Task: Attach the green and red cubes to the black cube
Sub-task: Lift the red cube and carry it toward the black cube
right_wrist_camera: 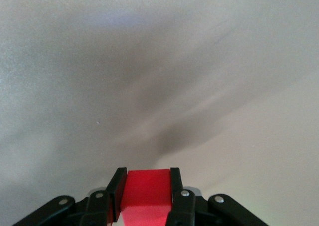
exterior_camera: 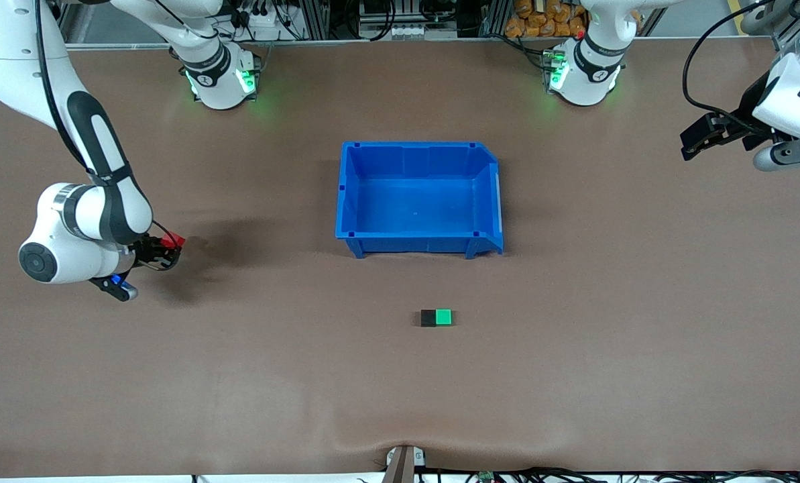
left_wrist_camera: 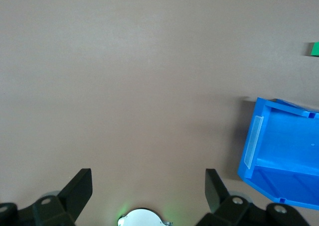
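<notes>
green cube point(exterior_camera: 444, 317) touching black cube point(exterior_camera: 428, 318)

A blue plastic bin point(exterior_camera: 418, 199) stands upright on the brown tabletop point(exterior_camera: 574, 362), near its middle, open side up and with nothing inside. One end wall of the bin, toward the left arm's end of the tabletop, is cut lower and carries a clear label strip point(left_wrist_camera: 253, 141). Cables point(exterior_camera: 547, 475) run along the tabletop edge nearest the front camera, beside a small bracket point(exterior_camera: 405, 463).

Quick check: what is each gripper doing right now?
Left gripper: open, empty, waiting over the table's left-arm end.
Right gripper: shut on the red cube, over the right-arm end.
</notes>
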